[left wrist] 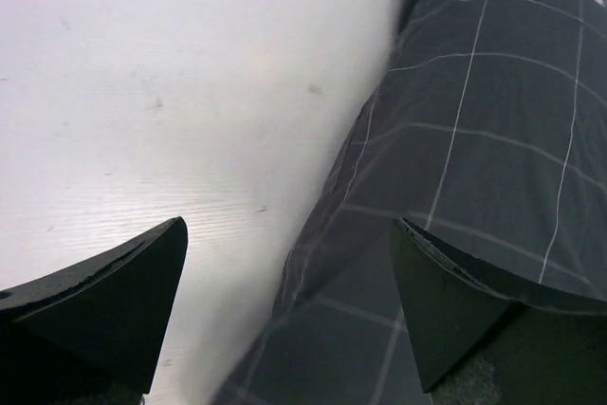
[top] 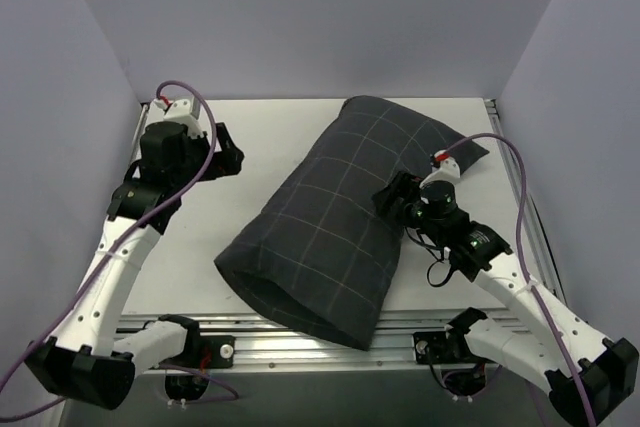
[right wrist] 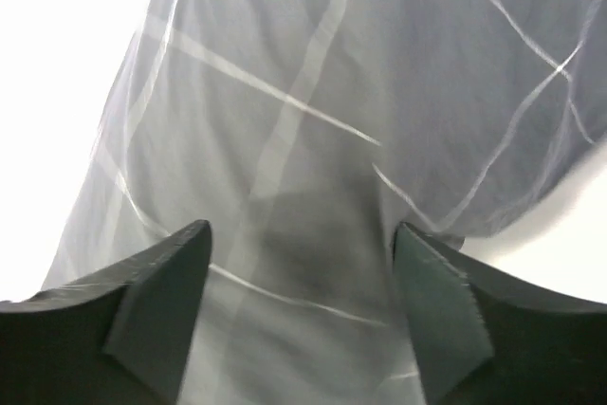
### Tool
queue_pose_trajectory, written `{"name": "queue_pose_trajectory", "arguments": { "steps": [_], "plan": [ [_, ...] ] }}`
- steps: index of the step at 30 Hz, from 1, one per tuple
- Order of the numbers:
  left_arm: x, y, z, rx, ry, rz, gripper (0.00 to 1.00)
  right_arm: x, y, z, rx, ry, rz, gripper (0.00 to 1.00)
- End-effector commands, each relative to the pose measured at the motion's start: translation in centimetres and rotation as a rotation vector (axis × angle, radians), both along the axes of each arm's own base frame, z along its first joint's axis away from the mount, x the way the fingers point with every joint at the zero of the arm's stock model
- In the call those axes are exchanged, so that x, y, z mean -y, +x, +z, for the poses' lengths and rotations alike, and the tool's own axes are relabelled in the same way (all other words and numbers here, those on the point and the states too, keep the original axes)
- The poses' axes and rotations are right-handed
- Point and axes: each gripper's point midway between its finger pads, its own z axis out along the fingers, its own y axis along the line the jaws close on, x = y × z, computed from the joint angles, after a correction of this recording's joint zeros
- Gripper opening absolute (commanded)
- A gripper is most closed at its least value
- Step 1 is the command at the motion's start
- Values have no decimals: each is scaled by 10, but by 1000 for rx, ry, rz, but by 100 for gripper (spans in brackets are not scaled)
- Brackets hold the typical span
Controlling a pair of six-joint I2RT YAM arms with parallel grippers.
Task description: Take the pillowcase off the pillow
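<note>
The pillowcase (top: 330, 217) lies diagonally on the white worktop (top: 200, 247). Its far end is near the far right corner, and its near end reaches the near edge at about the middle, where it hangs a little over the metal rail (top: 250, 332). The cloth looks full and rounded, but the pillow is completely hidden (no white part of it shows at either end). The left end effector (top: 225, 157) is on the left side of the worktop, well apart from the cloth in the top view, and it points toward the pillowcase. In the left wrist view the left end effector (left wrist: 289, 225) has its two fingers spread wide and nothing between them. Bare worktop (left wrist: 142, 92) is under the left finger, and the long edge of the pillowcase (left wrist: 474, 139) is behind the right finger. The right end effector (top: 392, 199) is at the right long side of the pillowcase, about halfway along it and very near the cloth. In the right wrist view, which is somewhat blurred, the right end effector (right wrist: 302, 227) has its fingers apart and they pinch nothing. The checked cloth (right wrist: 332, 92) fills the view just beyond them, with a dark shadow between the two tips. I cannot tell if the tips already touch the cloth.
</note>
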Motion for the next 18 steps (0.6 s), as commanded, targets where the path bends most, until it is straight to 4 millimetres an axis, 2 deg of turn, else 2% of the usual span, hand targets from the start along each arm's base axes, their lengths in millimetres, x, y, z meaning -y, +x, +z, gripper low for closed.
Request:
{"name": "queue_pose_trajectory", "arguments": {
  "steps": [1, 2, 4, 5, 6, 7, 8, 9, 10, 11, 12, 13, 14, 15, 16, 17, 18],
  "plan": [
    [45, 22, 15, -12, -144, -127, 97, 32, 1, -12, -55, -104, -101, 76],
    [55, 33, 2, -53, -164, -139, 99, 39, 4, -13, -63, -97, -130, 80],
    [81, 36, -8, -99, -231, -184, 100, 44, 11, -22, -86, -88, -156, 83],
    [93, 43, -24, -125, -248, -199, 100, 45, 14, -26, -95, -73, -159, 85],
    [102, 43, -33, -148, -273, -198, 100, 54, 18, -36, -114, -74, -187, 87],
    [117, 39, -42, -168, -282, -221, 98, 53, 27, -35, -90, -50, -185, 88],
    [125, 39, -62, -206, -290, -223, 95, 50, 30, -38, -101, -35, -149, 88],
    [134, 35, -71, -234, -316, -228, 94, 55, 37, -49, -126, -41, -156, 88],
    [140, 31, -80, -255, -327, -238, 93, 53, 44, -50, -120, -40, -140, 88],
    [153, 24, -85, -262, -346, -266, 93, 46, 50, -59, -138, -51, -88, 88],
    [155, 14, -104, -310, -358, -257, 91, 41, 55, -62, -141, -57, -57, 88],
    [159, 6, -111, -324, -365, -264, 91, 33, 65, -54, -113, -49, -19, 88],
    [165, -4, -110, -317, -376, -279, 90, 25, 70, -65, -143, -51, 17, 88],
    [160, -16, -131, -362, -369, -245, 90, 15, 73, -64, -141, -38, 78, 88],
    [160, -24, -139, -374, -366, -238, 89, 7, 83, -54, -103, -22, 104, 88],
    [158, -33, -135, -361, -379, -237, 89, 2, 88, -54, -99, -19, 123, 87],
    [157, -40, -141, -367, -381, -219, 89, -2, 93, -60, -107, -28, 145, 87]
  ]
}}
